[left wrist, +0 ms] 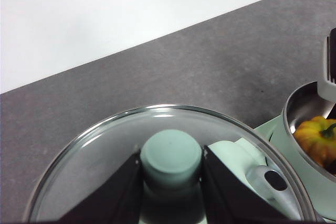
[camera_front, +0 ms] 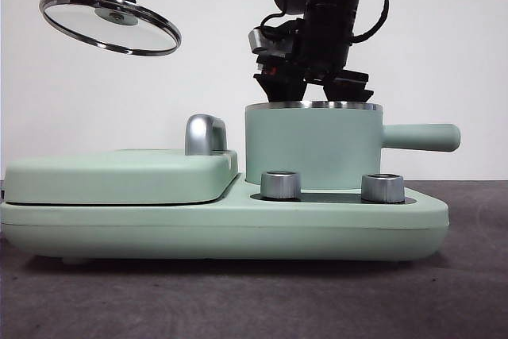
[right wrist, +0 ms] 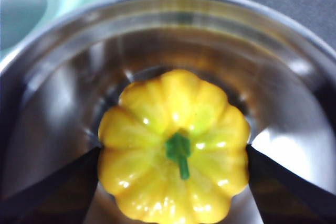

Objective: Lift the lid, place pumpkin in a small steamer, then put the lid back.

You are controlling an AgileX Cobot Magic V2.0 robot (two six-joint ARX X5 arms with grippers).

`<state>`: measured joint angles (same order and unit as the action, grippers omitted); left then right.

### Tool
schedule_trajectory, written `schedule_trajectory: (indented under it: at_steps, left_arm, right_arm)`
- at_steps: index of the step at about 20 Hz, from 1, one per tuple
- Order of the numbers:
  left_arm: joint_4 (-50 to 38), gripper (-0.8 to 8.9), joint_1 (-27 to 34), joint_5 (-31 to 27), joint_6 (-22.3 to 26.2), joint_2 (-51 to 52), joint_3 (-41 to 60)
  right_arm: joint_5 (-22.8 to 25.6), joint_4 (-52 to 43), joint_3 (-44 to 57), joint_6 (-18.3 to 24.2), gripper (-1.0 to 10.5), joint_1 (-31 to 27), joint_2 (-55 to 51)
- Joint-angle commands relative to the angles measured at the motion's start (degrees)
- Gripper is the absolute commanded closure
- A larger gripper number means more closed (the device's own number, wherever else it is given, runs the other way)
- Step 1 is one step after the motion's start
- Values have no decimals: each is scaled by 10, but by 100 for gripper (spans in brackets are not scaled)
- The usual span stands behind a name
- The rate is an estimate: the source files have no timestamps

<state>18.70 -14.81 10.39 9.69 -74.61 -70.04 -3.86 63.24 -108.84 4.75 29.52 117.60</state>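
Pumpkin (right wrist: pixel 176 148) inside steamer (camera_front: pixel 313 144), right pincer (right wrist: pixel 173 153) jaws flanking it, release unclear. Lid (camera_front: pixel 111 23) off, knob clamped in left pincer (left wrist: pixel 171 158). Left: relid.

The glass lid (camera_front: pixel 110 23), steel-rimmed with a mint-green knob (left wrist: pixel 170 157), is held tilted in the air, well apart from the pot (camera_front: pixel 313 145). The mint-green pot, with a steel rim and a long straight side handle (camera_front: pixel 421 136), stands upright and uncovered. The glossy yellow pumpkin (right wrist: pixel 174 144), green stem up, is seen inside it.
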Motion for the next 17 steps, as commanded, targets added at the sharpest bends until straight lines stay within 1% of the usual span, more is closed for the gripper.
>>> schedule_trajectory:
  at_steps: [1, 4, 7, 8, 10, 11, 13, 14, 15, 16, 17]
  left_arm:
    - [-15, 804, -2, 2, 1, 3, -14]
    - [-14, 804, -2, 2, 1, 3, -14]
    - [-11, 804, -2, 2, 2, 3, -14]
    - [-7, 804, -2, 2, 2, 3, -14]
    - [0, 804, -2, 2, 2, 3, -14]
    - [2, 804, -2, 2, 2, 3, -14]
    - [1, 804, -2, 2, 1, 3, -14]
    - [1, 804, -2, 2, 1, 3, -14]
    - [1, 804, -2, 2, 1, 3, -14]
    - [1, 804, -2, 2, 1, 3, -14]
    - [2, 804, -2, 2, 1, 3, -14]
  right_arm:
    - [-14, -11, -15, 7, 582, 5, 19]
    - [-26, -28, -15, 7, 580, 8, 19]
    - [-26, -28, -15, 7, 487, 11, 19]
    - [-25, -29, -15, 7, 481, 11, 19]
    - [-25, -27, -15, 7, 419, 10, 17]
    - [-23, -26, -15, 7, 410, 10, 14]
    - [-23, -23, -15, 6, 413, 9, 2]
    - [-23, -24, -15, 1, 443, 8, -7]
    - [-23, -30, -15, -2, 500, 8, -21]
    - [-23, -34, -15, -3, 529, 8, -34]
    - [-23, -39, -15, -3, 534, 6, -51]
